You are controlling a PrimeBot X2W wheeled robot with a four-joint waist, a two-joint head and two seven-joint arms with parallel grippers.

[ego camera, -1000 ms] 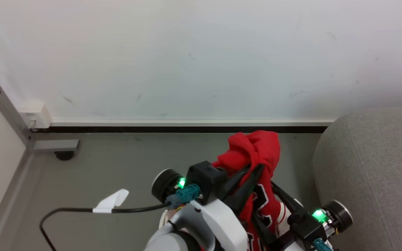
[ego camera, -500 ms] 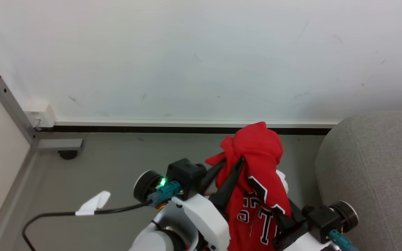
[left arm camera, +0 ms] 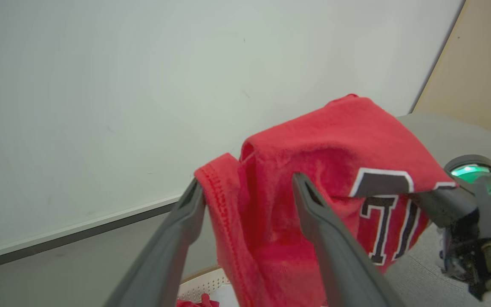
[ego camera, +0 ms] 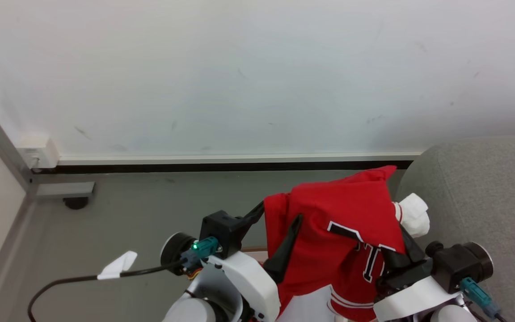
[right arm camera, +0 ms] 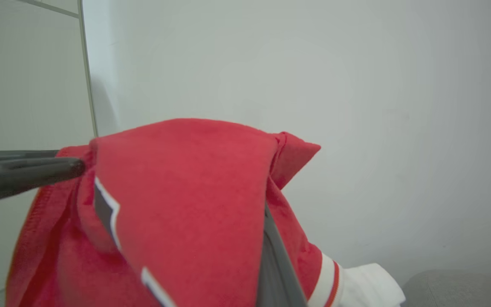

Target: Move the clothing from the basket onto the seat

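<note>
Handover since half a second ago: left gripper [left arm camera: 247, 181] goes from clamped to jaws wide, right gripper [ego camera: 399, 235] from open to shut on the jersey [ego camera: 338, 232]. Jersey was a bunched peak on the left fingers; now it's stretched out between both arms.

Where it is: airborne, just beside the sofa [ego camera: 485, 201] end, not on it. Top corner overlaps the sofa edge in head view; the rest hangs on the side away from the sofa. Basket [left arm camera: 205, 283] rim shows below, also away from the sofa, with more red cloth [left arm camera: 196, 302] inside, so the job isn't finished.

Risks:
- Left jaws are wide, but the hem hangs between the two fingers [left arm camera: 318, 217] and drapes against one. Pull toward the sofa now and it likely snags there, then yanks out of the right pinch.
- Right grip looks like one pinch near a corner. Tips are buried in cloth, so I can't tell how much fabric is caught. Hanging weight could slide it out short of the sofa.
- White lump [ego camera: 413, 214] sits against the right gripper on the sofa side. Can't tell what it is; may ride along.

Other diffs: jersey corner is nearer the sofa, white lump more exposed. Head camera shifted a bit too, so wall and floor offsets aren't real moves.
</note>
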